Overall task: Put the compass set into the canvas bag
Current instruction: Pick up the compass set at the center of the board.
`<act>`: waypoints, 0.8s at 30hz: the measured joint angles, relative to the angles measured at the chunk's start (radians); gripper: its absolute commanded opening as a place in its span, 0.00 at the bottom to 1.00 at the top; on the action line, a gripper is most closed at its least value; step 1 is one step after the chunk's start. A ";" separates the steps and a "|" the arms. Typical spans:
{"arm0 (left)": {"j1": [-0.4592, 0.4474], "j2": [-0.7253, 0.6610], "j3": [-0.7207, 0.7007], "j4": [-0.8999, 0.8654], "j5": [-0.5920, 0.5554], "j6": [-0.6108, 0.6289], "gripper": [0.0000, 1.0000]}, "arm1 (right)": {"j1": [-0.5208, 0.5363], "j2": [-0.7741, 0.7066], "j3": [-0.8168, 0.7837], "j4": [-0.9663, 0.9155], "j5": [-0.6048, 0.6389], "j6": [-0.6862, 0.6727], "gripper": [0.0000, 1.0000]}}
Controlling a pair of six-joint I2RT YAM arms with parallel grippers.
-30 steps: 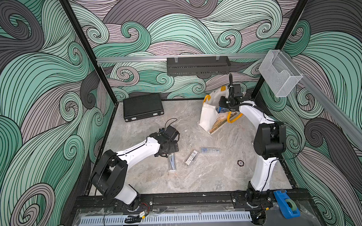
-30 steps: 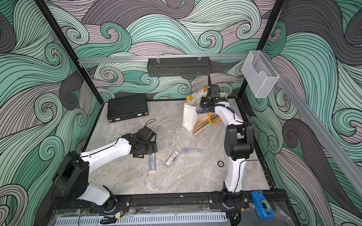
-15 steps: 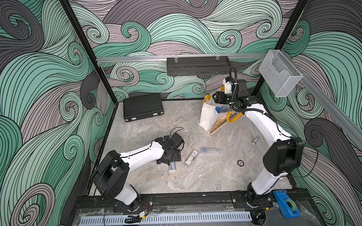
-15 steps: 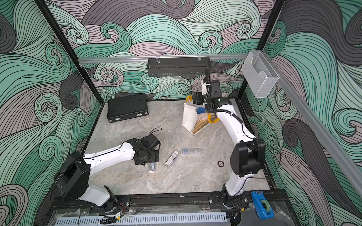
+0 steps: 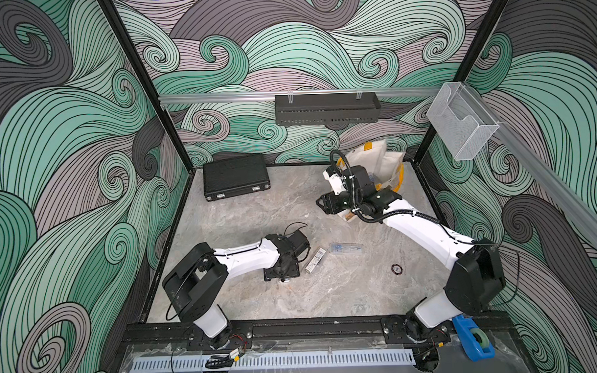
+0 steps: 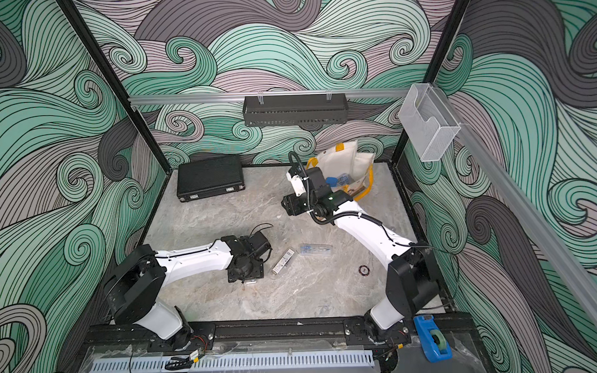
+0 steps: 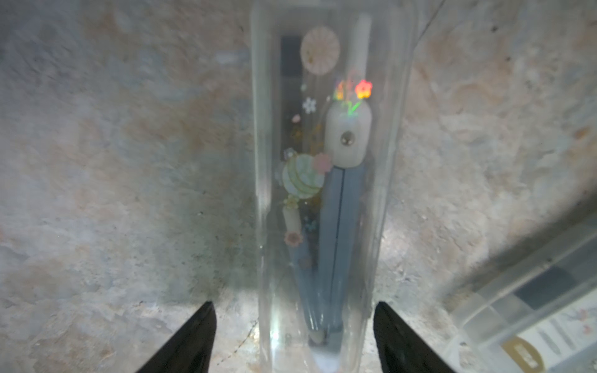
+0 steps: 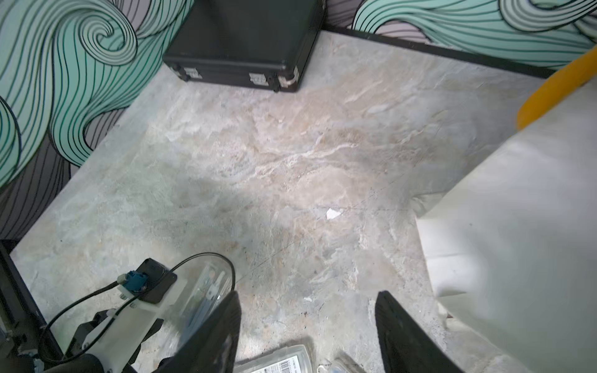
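Beside the canvas bag [image 8: 517,242], right claw [image 8: 308,294] gapes empty; left claw [image 7: 294,305], apparently unclosed, straddles the compass set [image 7: 326,193].

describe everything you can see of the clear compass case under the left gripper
The compass case is a long clear plastic box with flower decorations, lying flat on the marble-look table. Inside lies a blue-legged compass with a white head. The left gripper straddles one end, jaws open to either side.

Clear plastic compass set [image 7: 323,193], matt canvas bag [image 5: 371,159]
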State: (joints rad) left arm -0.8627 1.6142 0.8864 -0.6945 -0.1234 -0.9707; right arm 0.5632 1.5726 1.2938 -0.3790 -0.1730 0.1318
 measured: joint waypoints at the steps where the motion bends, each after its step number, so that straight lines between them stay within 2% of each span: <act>1: -0.003 0.006 -0.002 0.003 0.002 -0.003 0.72 | 0.006 0.010 -0.005 0.001 0.001 0.004 0.66; 14: -0.004 0.019 0.001 0.037 -0.010 -0.026 0.55 | 0.013 0.094 -0.023 0.033 0.001 0.082 0.64; 24: -0.004 0.031 0.013 0.065 -0.046 -0.005 0.51 | 0.013 0.132 -0.024 0.035 -0.004 0.097 0.64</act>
State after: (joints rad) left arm -0.8665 1.6455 0.8993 -0.6296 -0.1692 -0.9752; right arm 0.5758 1.7046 1.2697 -0.3439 -0.1768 0.2287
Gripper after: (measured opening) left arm 0.513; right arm 0.643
